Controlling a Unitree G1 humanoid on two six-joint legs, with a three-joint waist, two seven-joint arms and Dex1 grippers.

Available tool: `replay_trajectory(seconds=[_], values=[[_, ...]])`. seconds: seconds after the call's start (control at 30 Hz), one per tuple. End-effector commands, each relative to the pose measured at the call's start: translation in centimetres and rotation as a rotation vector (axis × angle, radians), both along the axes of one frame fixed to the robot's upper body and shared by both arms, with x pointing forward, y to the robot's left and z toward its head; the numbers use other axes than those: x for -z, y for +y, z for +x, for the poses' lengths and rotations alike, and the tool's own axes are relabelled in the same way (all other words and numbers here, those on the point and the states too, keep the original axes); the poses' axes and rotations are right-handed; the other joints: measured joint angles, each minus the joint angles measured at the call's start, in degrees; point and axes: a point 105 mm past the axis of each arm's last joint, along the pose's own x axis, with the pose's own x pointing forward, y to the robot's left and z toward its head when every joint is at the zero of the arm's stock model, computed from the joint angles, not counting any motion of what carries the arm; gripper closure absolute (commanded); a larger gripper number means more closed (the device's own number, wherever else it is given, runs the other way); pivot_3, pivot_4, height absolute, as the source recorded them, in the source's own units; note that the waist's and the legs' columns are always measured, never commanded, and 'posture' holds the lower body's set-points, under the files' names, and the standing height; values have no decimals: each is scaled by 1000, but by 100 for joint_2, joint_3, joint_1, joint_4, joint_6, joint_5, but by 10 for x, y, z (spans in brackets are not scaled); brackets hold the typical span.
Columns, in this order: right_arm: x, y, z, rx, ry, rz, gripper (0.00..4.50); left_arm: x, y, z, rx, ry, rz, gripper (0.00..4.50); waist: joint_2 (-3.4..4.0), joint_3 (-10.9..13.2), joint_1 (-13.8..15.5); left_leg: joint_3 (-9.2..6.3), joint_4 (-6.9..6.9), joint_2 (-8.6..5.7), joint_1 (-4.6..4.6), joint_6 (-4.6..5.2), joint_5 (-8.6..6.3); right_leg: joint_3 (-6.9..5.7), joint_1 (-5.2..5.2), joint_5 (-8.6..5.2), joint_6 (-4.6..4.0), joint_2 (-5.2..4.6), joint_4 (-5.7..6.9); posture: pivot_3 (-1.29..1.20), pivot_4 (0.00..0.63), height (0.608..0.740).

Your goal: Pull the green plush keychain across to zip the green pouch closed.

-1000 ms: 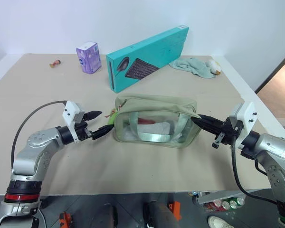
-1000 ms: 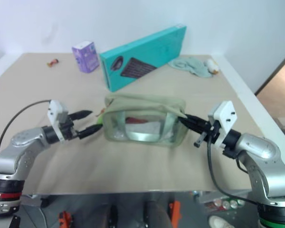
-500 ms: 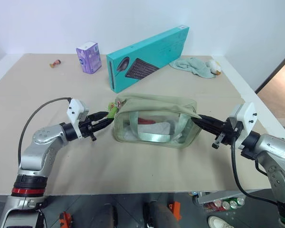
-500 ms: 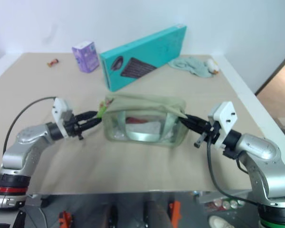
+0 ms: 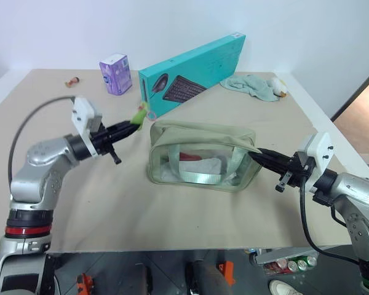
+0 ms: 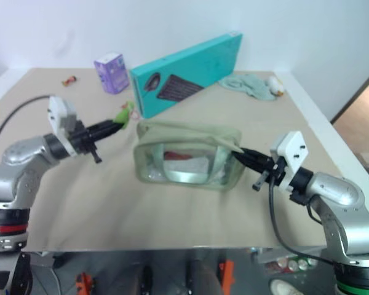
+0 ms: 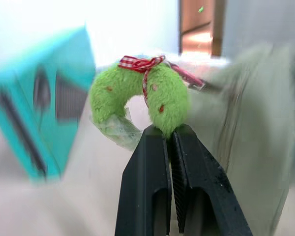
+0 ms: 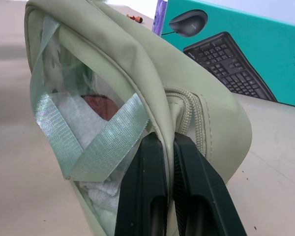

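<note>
Where the head view shows the left gripper (image 5: 133, 125) raised beside the green pouch (image 5: 203, 155) on the table (image 5: 111, 203), its wrist view shows the fingers (image 7: 147, 172) pinching the green plush keychain (image 7: 140, 96), red gingham bow on top. The right wrist view shows the right gripper (image 8: 164, 142) clamped on the pouch's end fabric beside the zipper, before a teal keyboard box (image 8: 246, 54).

Legible text: none. Teal keyboard box (image 5: 194, 74): printed pictures of a keyboard and a mouse on its face, with a faint scribbled mark at the edge in the right wrist view, unreadable. Purple carton (image 5: 115, 74): pale printing, too small to read
</note>
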Motion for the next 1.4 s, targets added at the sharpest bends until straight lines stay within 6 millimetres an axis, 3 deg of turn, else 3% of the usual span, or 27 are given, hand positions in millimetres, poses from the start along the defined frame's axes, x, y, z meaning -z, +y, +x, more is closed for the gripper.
replay_trajectory(seconds=[0.03,0.27,0.57,0.73,0.93,1.2,1.4], values=[[-4,2,0,-15,-16,-17,4500,-22,-28,-17,134,-64,4,4464,0,0,-1,2,0,-1,0,0,0,1,0,1,2,0,0,0,150,740],[-5,3,0,-22,-22,-17,4500,-29,-71,-29,311,-90,12,4464,0,0,-6,1,3,-1,2,2,2,3,0,5,3,6,1,0,150,740],[-6,2,-2,-6,-28,-23,4500,-26,-102,-34,436,-124,44,4464,0,0,-4,-1,4,-4,0,2,2,4,0,5,3,6,0,0,150,740],[-6,1,-4,0,-27,-26,4500,-18,-103,-32,453,-130,116,4464,0,0,-2,-3,4,-3,0,2,2,6,0,4,3,6,0,0,150,740],[-7,1,-5,2,-27,-27,4500,-5,-89,-23,433,-118,231,4464,0,0,0,-4,4,-3,0,2,2,3,0,4,2,6,0,0,150,740],[-5,3,-4,-12,-17,-22,4500,-12,-65,-16,409,-184,325,1788,0,0,-6,-2,4,-4,1,2,2,2,0,3,1,5,0,0,150,740],[-4,5,-2,-25,-11,-20,4500,-22,-39,-10,324,-167,320,1788,1,0,-6,-6,3,1,-1,2,2,-1,-1,2,-1,8,1,0,150,740]])
